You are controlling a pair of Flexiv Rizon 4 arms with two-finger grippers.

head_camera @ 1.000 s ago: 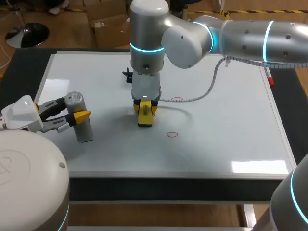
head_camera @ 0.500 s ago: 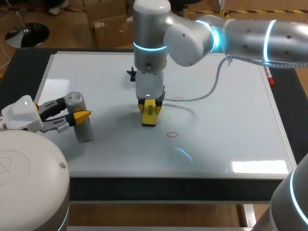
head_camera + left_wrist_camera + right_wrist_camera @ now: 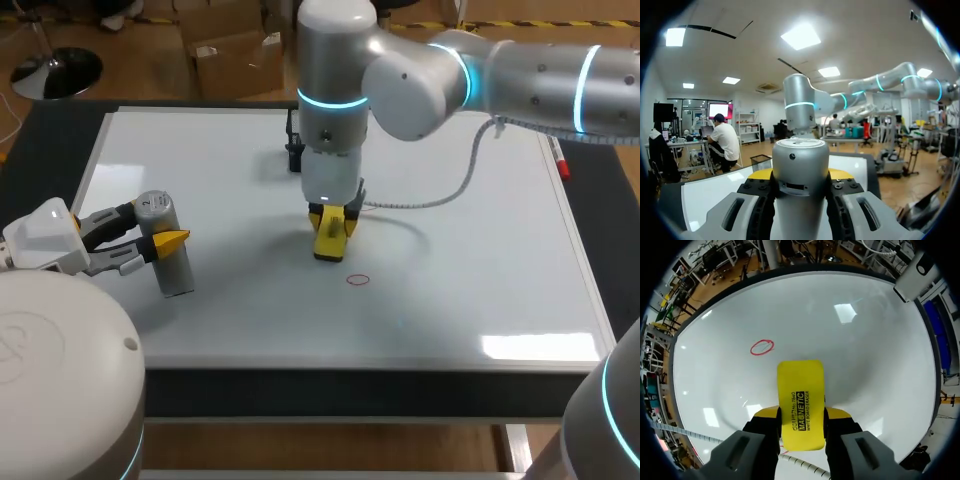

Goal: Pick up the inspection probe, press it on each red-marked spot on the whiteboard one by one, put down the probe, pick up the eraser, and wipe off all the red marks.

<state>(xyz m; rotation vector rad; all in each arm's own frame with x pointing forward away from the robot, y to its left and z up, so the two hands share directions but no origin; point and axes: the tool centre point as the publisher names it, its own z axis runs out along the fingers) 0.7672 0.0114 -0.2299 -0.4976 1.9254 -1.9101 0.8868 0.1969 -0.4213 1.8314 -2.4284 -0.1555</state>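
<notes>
Sliding rightward toward the red circle (image 3: 357,279), right gripper (image 3: 331,224) is clenching the eraser (image 3: 329,248); left gripper (image 3: 160,236) is grasping the probe (image 3: 177,272), one finger hidden.

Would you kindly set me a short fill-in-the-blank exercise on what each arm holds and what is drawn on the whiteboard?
1. The right arm has its jaws shut on an eraser coloured ____.
2. The left arm has its jaws shut on the silver ____.
3. The ring drawn on the whiteboard just ahead of the eraser is ____.

Missing words: yellow; probe; red.
</notes>
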